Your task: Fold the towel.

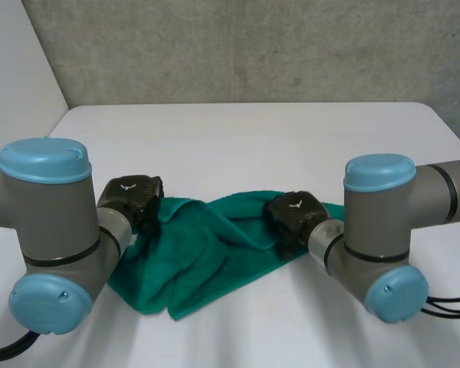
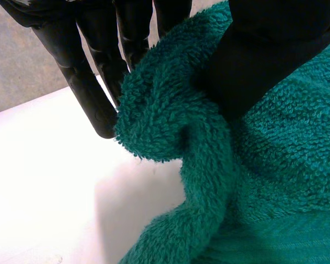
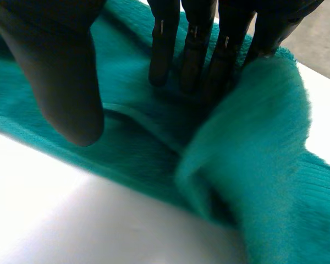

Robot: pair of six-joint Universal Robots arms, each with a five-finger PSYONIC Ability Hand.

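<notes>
This looks like a robotics lab or test bench. A plain white table (image 1: 253,138) has the left arm (image 1: 54,222) and the right arm (image 1: 383,222), both grey with light-blue caps, reaching in over its near edge. A bare grey concrete wall (image 1: 253,46) rises behind its far edge, a blank white panel (image 1: 15,61) stands off its far left corner, and one green towel (image 1: 199,261) lies on its top

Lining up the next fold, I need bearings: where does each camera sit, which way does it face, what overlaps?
Head view: behind and between the arms, looking down at the table; both arms, left hand and right hand on the towel.
Left wrist view: on the left wrist, looking along the palm; its fingers and thumb pinch a bunch of towel.
Right wrist view: on the right wrist, along the palm; its fingers rest on the towel.
Shared: all three show the towel and table.
</notes>
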